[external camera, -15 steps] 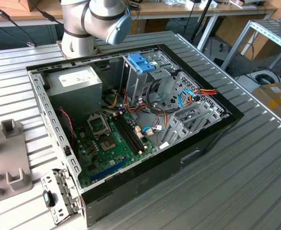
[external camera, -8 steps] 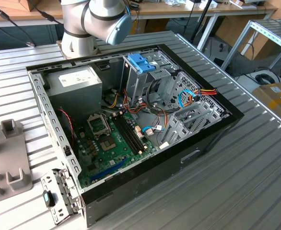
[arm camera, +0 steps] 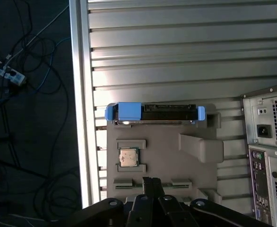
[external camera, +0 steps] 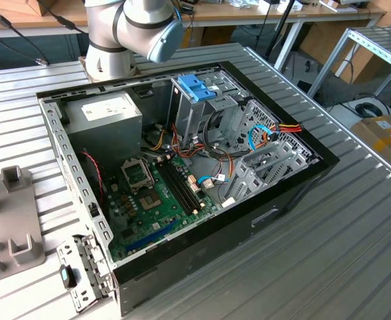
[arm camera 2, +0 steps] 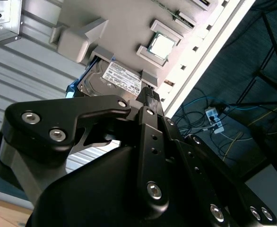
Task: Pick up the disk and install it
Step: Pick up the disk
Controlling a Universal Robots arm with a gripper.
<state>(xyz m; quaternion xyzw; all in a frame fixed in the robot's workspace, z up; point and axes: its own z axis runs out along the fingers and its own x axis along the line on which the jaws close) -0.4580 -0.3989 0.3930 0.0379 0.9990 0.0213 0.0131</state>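
While the claw (arm camera: 151, 180) hangs over the near end of a grey holder (arm camera: 167, 165), its two fingers look pressed together with nothing between them, as far as both wrist views let me judge. Going outward from the claw, first comes a processor chip (arm camera: 128, 157) that lies flat in a shallow recess of the holder. Beyond it, at the holder's far end, is the disk (arm camera: 152, 113). The disk stands on one long edge in its slot, with the blue carrier frame around it, and its white label shows in the second wrist view. Its long axis runs across the line from claw to disk, parallel to the ribs of the table (arm camera: 176, 56), so the thin upper side is what is turned toward the claw. I judge that the disk is not yet lifted. The holder rests on the table just beside the rear panel of the computer case (external camera: 249, 227). In the exterior view this case lies open and holds a power supply box (external camera: 105, 117), a motherboard (external camera: 152, 200) and a metal drive cage (external camera: 202, 113) with a blue handle (external camera: 195, 87) on top.
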